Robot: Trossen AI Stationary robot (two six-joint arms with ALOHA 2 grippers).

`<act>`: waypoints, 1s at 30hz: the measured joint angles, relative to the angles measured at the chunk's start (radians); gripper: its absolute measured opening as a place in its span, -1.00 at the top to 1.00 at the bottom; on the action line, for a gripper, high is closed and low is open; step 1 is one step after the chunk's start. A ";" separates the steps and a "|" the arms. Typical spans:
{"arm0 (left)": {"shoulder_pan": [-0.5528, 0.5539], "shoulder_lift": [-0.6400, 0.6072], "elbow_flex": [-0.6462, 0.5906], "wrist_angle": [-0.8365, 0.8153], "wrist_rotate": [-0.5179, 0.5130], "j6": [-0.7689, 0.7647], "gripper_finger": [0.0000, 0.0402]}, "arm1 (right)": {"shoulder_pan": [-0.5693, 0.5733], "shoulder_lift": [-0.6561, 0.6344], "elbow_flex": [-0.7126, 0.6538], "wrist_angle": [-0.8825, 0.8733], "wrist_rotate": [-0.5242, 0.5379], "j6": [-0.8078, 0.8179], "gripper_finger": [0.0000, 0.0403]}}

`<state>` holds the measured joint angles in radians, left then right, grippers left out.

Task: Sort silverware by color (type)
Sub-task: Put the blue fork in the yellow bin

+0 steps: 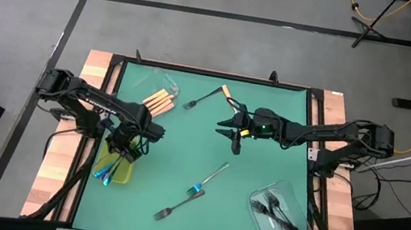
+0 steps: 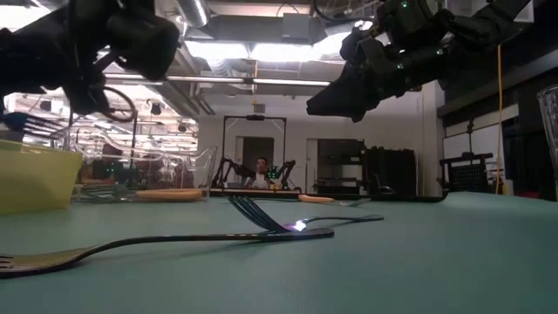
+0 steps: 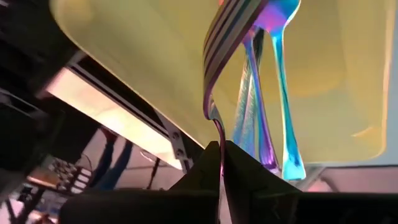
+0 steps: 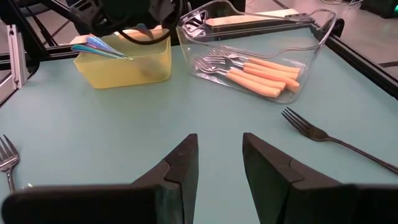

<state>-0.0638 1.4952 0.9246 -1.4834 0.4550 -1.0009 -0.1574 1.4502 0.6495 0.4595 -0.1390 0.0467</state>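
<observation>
My left gripper (image 1: pixel 132 151) hangs over the yellow-green tray (image 1: pixel 121 174) at the table's left, shut on an iridescent fork (image 3: pixel 231 37). More iridescent forks (image 3: pixel 273 106) lie in that tray, their handle ends sticking out over its rim (image 1: pixel 104 173). Orange-handled forks (image 4: pixel 261 73) lie in the clear tub (image 1: pixel 161 96) at the far left. One orange-handled fork (image 1: pixel 208 97), one iridescent fork (image 1: pixel 209 178) and two dark forks (image 1: pixel 174 207) lie flat on the green mat. My right gripper (image 1: pixel 234 134) hovers open above the mat's middle, holding nothing. My left gripper pinches the iridescent fork's thin handle (image 3: pixel 217 134) between its two fingertips, seen edge-on. The fingers slant downward over the tray, and the fork runs on from them with its tined head (image 3: pixel 236 22) above the tray. The head does not touch the tray.
A second clear tub (image 1: pixel 282 215) with dark forks stands at the near right corner. The mat has a raised black frame (image 1: pixel 110 101) around it. Open mat lies between the two arms and along the near edge. A person sits far behind the table (image 2: pixel 260 174).
</observation>
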 joint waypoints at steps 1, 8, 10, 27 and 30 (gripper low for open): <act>-0.004 0.000 -0.009 0.008 0.016 -0.011 1.00 | 0.000 0.000 0.000 0.000 0.000 0.000 0.42; -0.031 0.001 -0.052 0.106 0.054 -0.047 1.00 | 0.000 0.000 0.000 -0.020 0.000 0.000 0.42; -0.031 0.001 -0.067 0.143 0.054 -0.067 1.00 | 0.000 0.000 0.000 -0.025 0.000 0.000 0.42; -0.031 0.001 -0.186 0.194 0.054 -0.064 1.00 | 0.000 0.000 0.000 -0.044 0.000 0.000 0.42; -0.031 0.001 -0.187 0.194 0.045 -0.063 1.00 | 0.000 0.000 0.000 -0.044 0.000 0.000 0.42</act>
<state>-0.0944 1.4963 0.7372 -1.2892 0.5000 -1.0641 -0.1574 1.4502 0.6495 0.4154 -0.1394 0.0471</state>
